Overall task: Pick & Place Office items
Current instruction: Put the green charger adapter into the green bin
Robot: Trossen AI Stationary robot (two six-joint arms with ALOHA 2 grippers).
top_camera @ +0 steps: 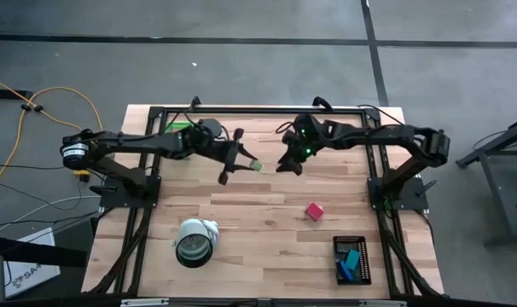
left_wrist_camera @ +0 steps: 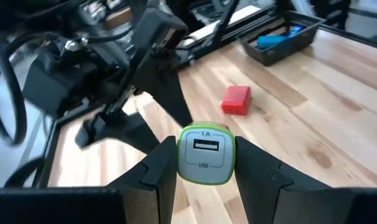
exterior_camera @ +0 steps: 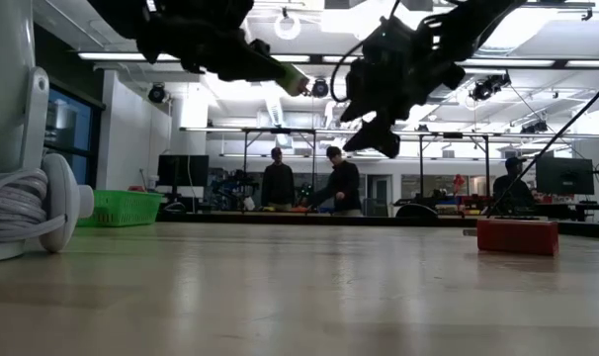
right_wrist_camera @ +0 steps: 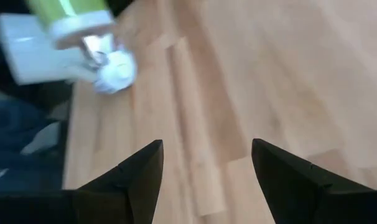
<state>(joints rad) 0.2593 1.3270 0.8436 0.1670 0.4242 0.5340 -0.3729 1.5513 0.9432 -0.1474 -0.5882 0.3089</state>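
Left wrist view: left gripper (left_wrist_camera: 205, 163) clamps a green-and-white USB charger (left_wrist_camera: 205, 154). Right gripper (top_camera: 290, 160) hangs unclenched, empty, just right of it.

Wood table (top_camera: 267, 213): red block (top_camera: 314, 211), white corded device, black tray (top_camera: 352, 259) w/ blue bits.

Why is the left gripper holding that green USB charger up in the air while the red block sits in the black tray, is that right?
Not quite. The left gripper does hold the green USB charger up in the air, but the red block lies on the bare table, apart from the black tray. The high view shows it.
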